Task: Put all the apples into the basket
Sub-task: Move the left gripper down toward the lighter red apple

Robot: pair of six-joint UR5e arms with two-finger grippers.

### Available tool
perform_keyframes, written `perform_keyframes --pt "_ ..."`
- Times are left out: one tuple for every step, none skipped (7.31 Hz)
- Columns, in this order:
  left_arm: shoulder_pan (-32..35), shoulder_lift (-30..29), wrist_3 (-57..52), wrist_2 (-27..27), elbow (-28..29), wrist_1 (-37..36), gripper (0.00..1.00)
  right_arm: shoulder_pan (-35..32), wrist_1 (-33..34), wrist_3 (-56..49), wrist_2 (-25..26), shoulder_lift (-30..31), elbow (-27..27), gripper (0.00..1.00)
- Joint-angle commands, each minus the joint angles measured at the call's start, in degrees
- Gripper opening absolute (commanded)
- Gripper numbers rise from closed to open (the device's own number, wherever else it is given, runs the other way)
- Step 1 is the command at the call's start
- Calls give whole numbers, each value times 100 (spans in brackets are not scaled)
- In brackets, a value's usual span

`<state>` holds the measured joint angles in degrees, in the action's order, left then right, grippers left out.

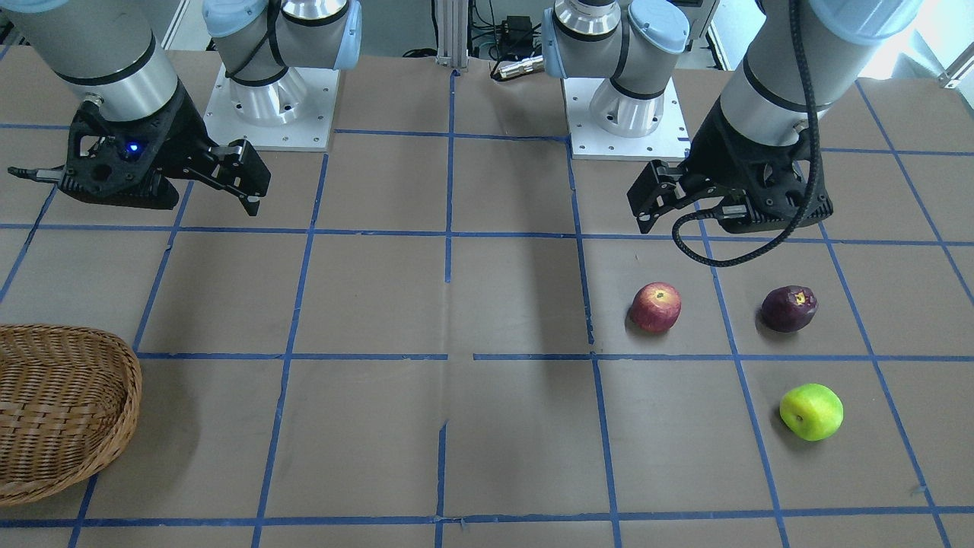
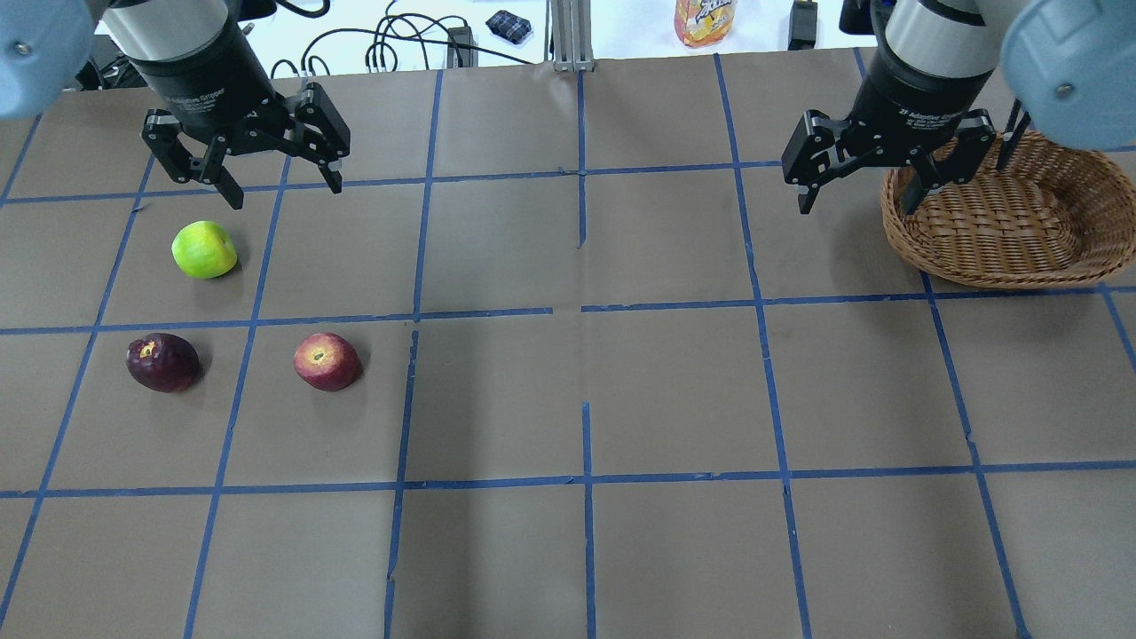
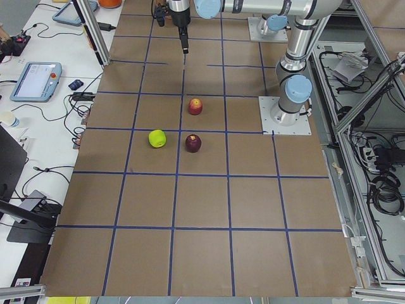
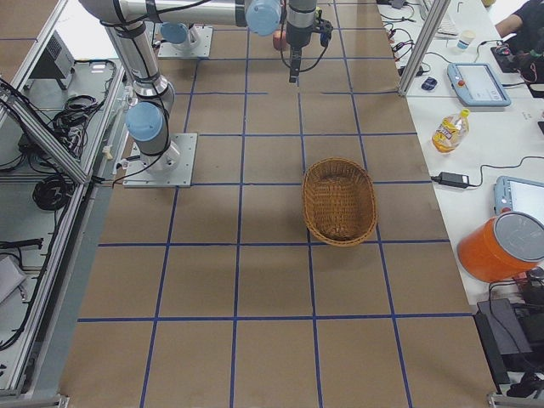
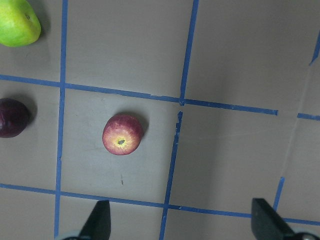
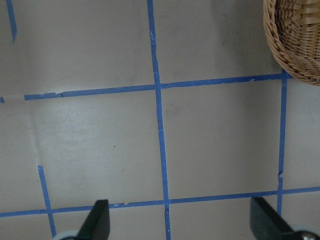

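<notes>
Now I see the left hand spread wide above the bench near the red apple, with the maroon apple and green apple lying nearby. The right hand, also spread, hangs beside the basket, well apart from them.

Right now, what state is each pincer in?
Left pincer: open, holding nothing.
Right pincer: open, holding nothing.

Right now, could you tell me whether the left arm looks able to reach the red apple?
Probably yes: the left gripper hangs open on that side, and nothing stands between it and the red apple.
</notes>
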<state>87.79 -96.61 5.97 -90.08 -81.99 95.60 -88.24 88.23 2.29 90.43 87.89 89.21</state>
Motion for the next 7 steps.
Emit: perform_keyframes --pt "1 -25 0 -1 -36 -165 100 0 -8 -1 10 0 0 100" --pt "1 -60 0 -1 -36 -182 100 0 10 -1 1 0 0 100" --pt "-16 -165 -104 -9 -115 -217 100 0 10 -10 1 0 0 100" --pt "-51 -209 -192 -18 -289 -365 100 0 10 -1 -8 0 0 100" --pt "-295 -271 -498 -1 -474 -488 100 0 10 -1 -8 0 0 100" --pt "-506 -297 -553 43 -711 -672 100 0 10 -1 1 0 0 100" --pt "-561 -402 -632 35 -1078 -1092 100 0 10 8 -8 0 0 100"
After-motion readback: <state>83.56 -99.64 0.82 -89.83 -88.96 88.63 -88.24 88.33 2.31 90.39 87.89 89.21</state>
